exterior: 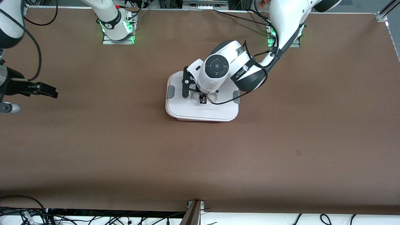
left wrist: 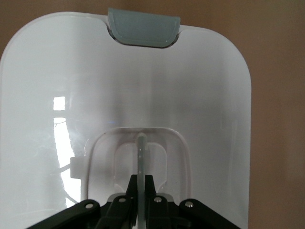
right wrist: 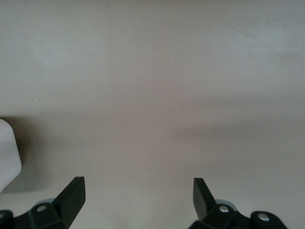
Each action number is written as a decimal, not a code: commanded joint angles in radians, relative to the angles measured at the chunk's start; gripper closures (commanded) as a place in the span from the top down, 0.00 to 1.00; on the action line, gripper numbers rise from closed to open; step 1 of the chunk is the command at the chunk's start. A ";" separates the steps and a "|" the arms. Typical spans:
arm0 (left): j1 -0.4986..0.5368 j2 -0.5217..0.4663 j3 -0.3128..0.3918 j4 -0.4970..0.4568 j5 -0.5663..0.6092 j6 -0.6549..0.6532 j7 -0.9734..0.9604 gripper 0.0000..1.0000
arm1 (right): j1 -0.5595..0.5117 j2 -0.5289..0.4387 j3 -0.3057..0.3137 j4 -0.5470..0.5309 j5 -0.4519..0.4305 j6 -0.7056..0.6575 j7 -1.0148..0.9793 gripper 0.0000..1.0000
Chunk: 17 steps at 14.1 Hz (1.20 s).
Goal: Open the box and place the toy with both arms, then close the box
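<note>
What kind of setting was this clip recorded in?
Most likely a robotics lab bench: two arm bases bolted to a bare brown table, loose cables along its edge, and only a white-lidded box as prop.

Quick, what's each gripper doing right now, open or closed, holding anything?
Left gripper: shut on the handle of the box lid.
Right gripper: open, holding nothing, moving over the table at the right arm's end.

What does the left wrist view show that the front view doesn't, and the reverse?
Left wrist only: the left gripper shut on the lid's clear handle, up close. Front only: the whole table, both arm bases, the right gripper open and moving over the right arm's end of the table, and both grey clips. Both: the box's white lid and one grey clip.
</note>
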<state>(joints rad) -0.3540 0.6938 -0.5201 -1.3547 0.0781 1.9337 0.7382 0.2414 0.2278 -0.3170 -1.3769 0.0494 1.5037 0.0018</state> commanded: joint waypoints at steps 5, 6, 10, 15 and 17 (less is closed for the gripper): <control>-0.054 0.024 0.005 0.019 0.066 0.033 -0.043 0.00 | -0.100 -0.197 0.159 -0.175 -0.023 0.021 0.000 1.00; -0.053 0.036 0.006 0.020 0.066 0.033 -0.040 0.00 | -0.102 -0.200 0.174 -0.180 -0.058 0.015 -0.003 1.00; -0.056 0.043 0.012 0.025 0.072 0.034 -0.043 0.00 | -0.102 -0.182 0.190 -0.179 -0.074 0.010 -0.006 1.00; -0.054 0.043 0.023 0.026 0.072 0.062 -0.046 0.00 | -0.099 -0.148 0.190 -0.133 -0.072 0.012 -0.009 1.00; -0.046 0.035 0.023 0.026 0.074 0.062 -0.046 0.00 | -0.099 -0.142 0.190 -0.131 -0.074 0.013 -0.009 1.00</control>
<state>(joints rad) -0.3935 0.7131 -0.5061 -1.3518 0.1200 1.9700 0.7069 0.1578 0.0699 -0.1431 -1.5340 -0.0130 1.5211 -0.0001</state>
